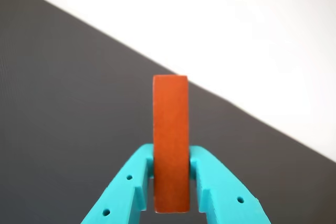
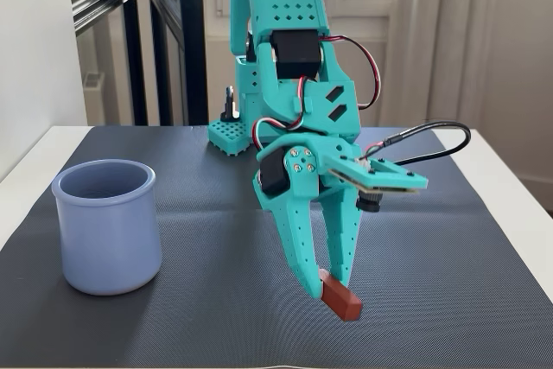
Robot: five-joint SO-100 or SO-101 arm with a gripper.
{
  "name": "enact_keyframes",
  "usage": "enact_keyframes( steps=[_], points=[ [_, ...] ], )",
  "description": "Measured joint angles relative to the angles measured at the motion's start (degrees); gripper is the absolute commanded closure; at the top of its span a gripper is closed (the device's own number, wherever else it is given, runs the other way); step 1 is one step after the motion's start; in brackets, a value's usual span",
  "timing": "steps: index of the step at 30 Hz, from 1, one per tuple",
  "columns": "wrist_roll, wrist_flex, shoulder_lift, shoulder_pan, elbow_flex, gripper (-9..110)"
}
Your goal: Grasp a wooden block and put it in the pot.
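Observation:
The red-brown wooden block (image 2: 340, 300) is clamped between the teal fingers of my gripper (image 2: 324, 281), which is shut on it and holds it a little above the dark mat. In the wrist view the block (image 1: 170, 140) stands upright between the two fingertips of the gripper (image 1: 171, 166). The pale periwinkle pot (image 2: 106, 224) stands upright on the mat at the left of the fixed view, well apart from the gripper. The pot is out of the wrist view.
The dark ribbed mat (image 2: 449, 248) covers a white table (image 2: 510, 179). The arm's base (image 2: 232, 131) stands at the mat's far edge. A black cable (image 2: 432, 140) loops off the wrist camera. In the wrist view the mat's edge runs diagonally against the white table (image 1: 236, 35).

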Motion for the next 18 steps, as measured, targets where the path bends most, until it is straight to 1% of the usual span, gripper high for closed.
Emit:
enact_keyframes(
  steps=[10, 18],
  points=[
    [-9.58, 0.44, 15.47, 6.50, 6.15, 101],
    [-21.62, 7.65, 23.47, 13.27, 6.59, 101]
  ],
)
